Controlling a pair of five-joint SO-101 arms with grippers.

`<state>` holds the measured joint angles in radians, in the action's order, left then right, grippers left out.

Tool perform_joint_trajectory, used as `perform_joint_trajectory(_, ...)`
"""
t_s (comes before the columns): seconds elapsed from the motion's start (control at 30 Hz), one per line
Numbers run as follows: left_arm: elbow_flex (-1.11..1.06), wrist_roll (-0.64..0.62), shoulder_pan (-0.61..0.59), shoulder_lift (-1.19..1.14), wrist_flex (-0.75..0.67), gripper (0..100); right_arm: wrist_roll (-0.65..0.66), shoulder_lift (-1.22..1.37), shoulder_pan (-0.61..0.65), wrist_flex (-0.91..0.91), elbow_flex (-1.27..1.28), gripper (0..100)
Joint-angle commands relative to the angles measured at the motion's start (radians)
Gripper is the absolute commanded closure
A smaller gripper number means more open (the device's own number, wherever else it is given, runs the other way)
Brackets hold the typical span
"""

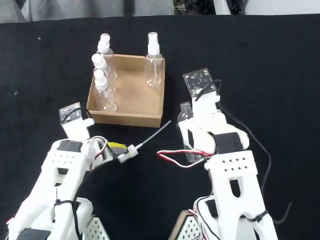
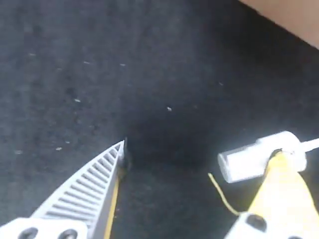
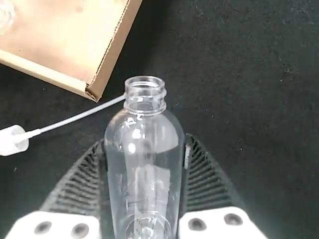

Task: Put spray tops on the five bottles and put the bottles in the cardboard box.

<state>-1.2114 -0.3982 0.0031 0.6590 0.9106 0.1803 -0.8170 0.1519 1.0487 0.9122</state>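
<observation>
Currently, entry five: we log the uncapped bottle (image 3: 143, 169), tilted just beside the near corner of the cardboard box (image 1: 125, 120), with the right end effector (image 3: 144, 144) clamped round its body. The left end effector (image 2: 199, 154) gapes wide, gripping nothing; the spray top (image 2: 254, 160) lies against its yellow finger (image 2: 279, 199), over the black counter (image 1: 260, 60). Hazards, as we judge: the loose top rolls off; its long dip tube (image 3: 75, 117) misses the narrow neck.

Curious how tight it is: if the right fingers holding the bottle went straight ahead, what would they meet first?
Probably nothing: past the bottle in the right fingers the way looks free over the table. The box corner and spray tube lie off to one side, though depth is unclear.
</observation>
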Motion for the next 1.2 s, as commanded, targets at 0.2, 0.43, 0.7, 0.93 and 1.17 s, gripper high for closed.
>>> perform_joint_trajectory(0.2, 0.054, 0.009, -0.016, 0.008, -0.003, 59, 0.0, -0.031, -0.029, -0.028, -0.002, 98.7)
perform_joint_trajectory(0.43, 0.093, 0.005, -0.01, 0.008, -0.003, 59, 0.0, -0.031, -0.029, -0.028, -0.002, 98.7)
perform_joint_trajectory(0.7, 0.125, -0.086, 0.091, 0.008, 0.049, 59, 0.0, -0.031, -0.029, -0.028, -0.002, 98.7)
perform_joint_trajectory(0.93, 0.163, -0.193, 0.183, 0.005, 0.086, 59, 0.0, -0.031, -0.029, -0.028, -0.001, 98.7)
perform_joint_trajectory(1.17, 0.001, -0.27, 0.278, -0.003, -0.172, 59, 0.0, -0.031, -0.031, -0.028, -0.001, 98.7)
